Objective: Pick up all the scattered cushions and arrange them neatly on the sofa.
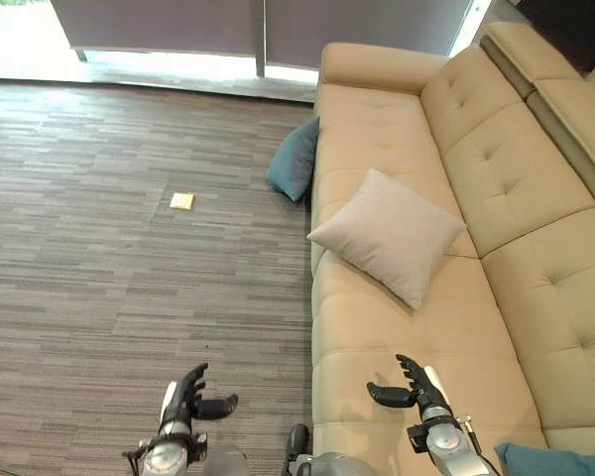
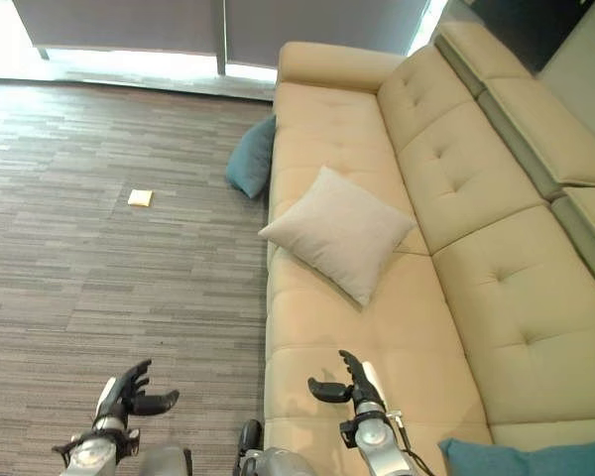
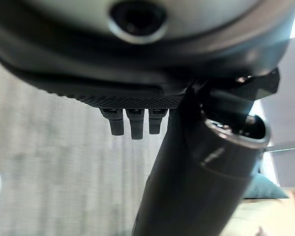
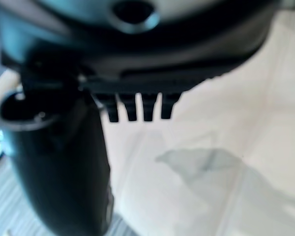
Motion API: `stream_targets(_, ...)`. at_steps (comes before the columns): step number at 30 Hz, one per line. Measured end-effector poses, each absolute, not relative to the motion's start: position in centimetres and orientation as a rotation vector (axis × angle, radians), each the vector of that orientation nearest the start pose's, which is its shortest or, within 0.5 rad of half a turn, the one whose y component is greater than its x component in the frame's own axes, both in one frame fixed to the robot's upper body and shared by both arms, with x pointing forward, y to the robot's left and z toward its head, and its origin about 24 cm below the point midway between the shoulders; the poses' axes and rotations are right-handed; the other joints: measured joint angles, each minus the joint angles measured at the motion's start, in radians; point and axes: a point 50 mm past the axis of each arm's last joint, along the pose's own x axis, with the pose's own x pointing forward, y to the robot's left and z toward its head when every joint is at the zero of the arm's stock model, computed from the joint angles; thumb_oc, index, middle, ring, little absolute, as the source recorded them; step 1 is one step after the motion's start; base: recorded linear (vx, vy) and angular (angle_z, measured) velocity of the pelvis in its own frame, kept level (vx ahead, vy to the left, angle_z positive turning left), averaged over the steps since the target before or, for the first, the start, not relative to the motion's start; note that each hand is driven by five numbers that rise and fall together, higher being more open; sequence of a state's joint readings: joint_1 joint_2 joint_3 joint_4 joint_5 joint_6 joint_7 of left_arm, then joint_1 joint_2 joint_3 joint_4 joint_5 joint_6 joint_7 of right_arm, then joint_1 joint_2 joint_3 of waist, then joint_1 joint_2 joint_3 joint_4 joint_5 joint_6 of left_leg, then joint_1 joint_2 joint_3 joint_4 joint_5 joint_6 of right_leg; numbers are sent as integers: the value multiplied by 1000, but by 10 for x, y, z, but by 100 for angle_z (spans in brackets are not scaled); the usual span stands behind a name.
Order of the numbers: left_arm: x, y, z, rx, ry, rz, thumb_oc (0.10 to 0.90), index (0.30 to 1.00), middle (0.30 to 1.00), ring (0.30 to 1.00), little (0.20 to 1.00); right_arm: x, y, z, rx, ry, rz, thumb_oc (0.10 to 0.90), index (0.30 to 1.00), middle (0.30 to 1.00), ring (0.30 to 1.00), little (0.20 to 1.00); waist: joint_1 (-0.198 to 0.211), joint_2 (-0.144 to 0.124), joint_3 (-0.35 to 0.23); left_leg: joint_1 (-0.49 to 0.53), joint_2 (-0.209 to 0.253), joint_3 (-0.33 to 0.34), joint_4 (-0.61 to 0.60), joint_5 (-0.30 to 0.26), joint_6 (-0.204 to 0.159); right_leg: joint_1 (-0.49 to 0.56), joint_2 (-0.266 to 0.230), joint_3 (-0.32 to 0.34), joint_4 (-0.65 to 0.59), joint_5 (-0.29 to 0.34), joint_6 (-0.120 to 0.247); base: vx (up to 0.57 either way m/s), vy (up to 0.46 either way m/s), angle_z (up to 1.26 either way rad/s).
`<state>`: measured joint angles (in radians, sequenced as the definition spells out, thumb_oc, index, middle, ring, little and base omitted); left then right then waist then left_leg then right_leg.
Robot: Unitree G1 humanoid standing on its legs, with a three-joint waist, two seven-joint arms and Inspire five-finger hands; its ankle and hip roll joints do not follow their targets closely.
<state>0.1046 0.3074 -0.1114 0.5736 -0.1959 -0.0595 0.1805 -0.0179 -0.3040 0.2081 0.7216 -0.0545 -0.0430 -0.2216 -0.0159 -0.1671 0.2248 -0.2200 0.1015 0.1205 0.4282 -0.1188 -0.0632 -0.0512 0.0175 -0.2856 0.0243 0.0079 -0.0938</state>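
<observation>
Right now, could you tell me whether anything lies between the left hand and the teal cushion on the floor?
Nothing visible does: only bare carpet lies between the left hand and the teal cushion leaning against the sofa.

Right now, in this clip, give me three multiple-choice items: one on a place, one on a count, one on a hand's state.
1. Where is the teal cushion near the window?
A. on the floor against the sofa's side
B. on the sofa seat
C. in the left hand

2. How many cushions are in view?
A. one
B. three
C. five

3. What are the hands doing?
A. both open, holding nothing
B. right hand grips a cushion
C. left hand grips the yellow square

Key: 1 A, it leans on the sofa at floor level. 2 B, that one, the beige cushion on the seat and a second teal cushion at the near corner. 3 A, the left hand and right hand have relaxed fingers.
</observation>
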Motion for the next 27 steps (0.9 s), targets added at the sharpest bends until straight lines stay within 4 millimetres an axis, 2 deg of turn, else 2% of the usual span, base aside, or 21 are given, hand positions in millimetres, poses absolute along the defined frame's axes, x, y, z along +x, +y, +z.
stream_targets(1, 177, 236, -86, 192, 610, 228, 800, 900, 900, 900, 900, 193, -224, -95, -489, 645, -94, 800, 900, 900, 900, 900, -2, -7, 4, 8, 5, 3, -113, 23, -15, 26, 5, -13, -23, 17, -17, 275, 230, -8)
stream_targets(3, 177, 237, -87, 195, 616, 226, 800, 900, 900, 900, 900, 190, -225, -98, -491, 659, -97, 800, 900, 900, 900, 900, -2, -3, 10, -1, 26, -21, -247, 62, -56, 61, 19, -9, -59, 3, 11, 317, 303, -5)
stream_targets(4, 179, 236, -85, 194, 608, 226, 800, 900, 900, 900, 900, 187, -225, -99, -493, 670, -100, 800, 900, 900, 900, 900, 1, 5, 20, -3, 43, -41, -388, 120, -70, 78, 34, -11, -75, -2, 19, 210, 236, 1)
stream_targets(5, 180, 237, -85, 195, 606, 227, 800, 900, 900, 900, 900, 187, -225, -100, -492, 673, -99, 800, 900, 900, 900, 900, 3, 8, 26, -7, 47, -55, -417, 144, -63, 85, 40, -13, -78, 1, 13, 251, 264, -4)
stream_targets(7, 171, 237, -91, 198, 649, 228, 800, 900, 900, 900, 900, 181, -226, -102, -479, 688, -111, 800, 900, 900, 900, 900, 0, 31, 36, 2, 48, -73, -376, 171, -22, 128, 37, -7, -58, -31, 36, 330, 366, -8)
stream_targets(8, 168, 239, -92, 202, 662, 236, 800, 900, 900, 900, 900, 169, -227, -108, -475, 722, -113, 800, 900, 900, 900, 900, 3, 34, 30, 36, 12, -70, -350, 206, 10, 141, -2, 0, 15, -96, 77, 449, 541, 1)
stream_targets(9, 168, 240, -92, 203, 663, 235, 800, 900, 900, 900, 900, 167, -227, -109, -474, 728, -114, 800, 900, 900, 900, 900, 2, 31, 29, 48, -15, -62, -345, 222, 34, 139, -31, 9, 55, -121, 99, 355, 430, -10)
stream_targets(10, 165, 241, -94, 204, 673, 240, 800, 900, 900, 900, 900, 165, -225, -111, -467, 738, -111, 800, 900, 900, 900, 900, 4, 16, 23, 77, -46, -42, -353, 203, 61, 127, -74, 28, 124, -154, 118, 182, 328, -10)
stream_targets(11, 162, 244, -94, 212, 679, 242, 800, 900, 900, 900, 900, 163, -221, -112, -456, 738, -103, 800, 900, 900, 900, 900, -1, 13, 6, 110, -82, -27, -367, 208, 81, 95, -125, 61, 228, -185, 138, 145, 338, -7)
stream_targets(12, 163, 247, -91, 225, 666, 241, 800, 900, 900, 900, 900, 162, -217, -112, -444, 734, -99, 800, 900, 900, 900, 900, -2, 10, -2, 112, -101, -25, -364, 195, 102, 70, -148, 82, 285, -192, 146, 206, 439, 1)
stream_targets(13, 168, 256, -85, 255, 647, 250, 800, 900, 900, 900, 900, 163, -210, -113, -427, 733, -85, 800, 900, 900, 900, 900, 2, 2, -4, 123, -126, -15, -365, 183, 121, 10, -187, 110, 416, -196, 153, 152, 291, 5)
stream_targets(14, 171, 258, -84, 261, 641, 257, 800, 900, 900, 900, 900, 165, -205, -113, -416, 729, -73, 800, 900, 900, 900, 900, 0, 3, -3, 131, -134, -20, -365, 181, 124, -26, -207, 114, 496, -218, 174, 178, 242, 1)
stream_targets(16, 173, 273, -77, 285, 625, 295, 800, 900, 900, 900, 900, 172, -193, -112, -407, 708, -30, 800, 900, 900, 900, 900, 4, 9, -1, 173, -140, -12, -367, 147, 171, -76, -231, 113, 584, -219, 187, 172, 154, -9)
stream_targets(17, 174, 274, -76, 288, 619, 302, 800, 900, 900, 900, 900, 173, -190, -112, -409, 701, -16, 800, 900, 900, 900, 900, 2, 13, 2, 195, -142, -12, -376, 139, 181, -88, -229, 107, 596, -221, 190, 168, 110, -8)
stream_targets(20, 175, 277, -73, 293, 609, 308, 800, 900, 900, 900, 900, 175, -189, -110, -409, 693, -12, 800, 900, 900, 900, 900, 3, 19, 6, 250, -152, -2, -415, 129, 173, -129, -215, 106, 548, -222, 195, 298, 121, -1)
stream_targets(22, 171, 278, -76, 288, 625, 316, 800, 900, 900, 900, 900, 179, -188, -109, -410, 682, -10, 800, 900, 900, 900, 900, 6, 11, 4, 274, -153, 18, -439, 136, 170, -149, -208, 88, 488, -221, 195, 409, 69, -40)
stream_targets(23, 161, 278, -82, 265, 660, 337, 800, 900, 900, 900, 900, 184, -186, -104, -411, 654, -1, 800, 900, 900, 900, 900, 1, 10, 9, 287, -155, 50, -433, 93, 144, -212, -191, -12, 399, -186, 191, 323, 53, -42)
stream_targets(24, 159, 276, -84, 263, 669, 330, 800, 900, 900, 900, 900, 181, -186, -105, -411, 661, -1, 800, 900, 900, 900, 900, 1, 3, 7, 292, -158, 60, -434, 104, 148, -225, -187, -39, 356, -169, 204, 209, 61, -45)
stream_targets(25, 160, 273, -85, 255, 671, 321, 800, 900, 900, 900, 900, 178, -187, -107, -417, 675, -1, 800, 900, 900, 900, 900, -11, -6, 7, 299, -160, 72, -435, 87, 141, -239, -185, -87, 319, -153, 213, 174, 34, -39)
stream_targets(26, 156, 271, -87, 245, 683, 321, 800, 900, 900, 900, 900, 176, -186, -110, -423, 692, 7, 800, 900, 900, 900, 900, 6, -20, 6, 314, -164, 100, -432, 71, 136, -251, -182, -175, 272, -118, 213, 255, 45, -48)
stream_targets(27, 154, 269, -89, 242, 691, 319, 800, 900, 900, 900, 900, 175, -187, -110, -423, 694, 6, 800, 900, 900, 900, 900, 4, -29, 6, 324, -169, 110, -424, 64, 138, -255, -182, -197, 256, -99, 207, 346, 41, -46)
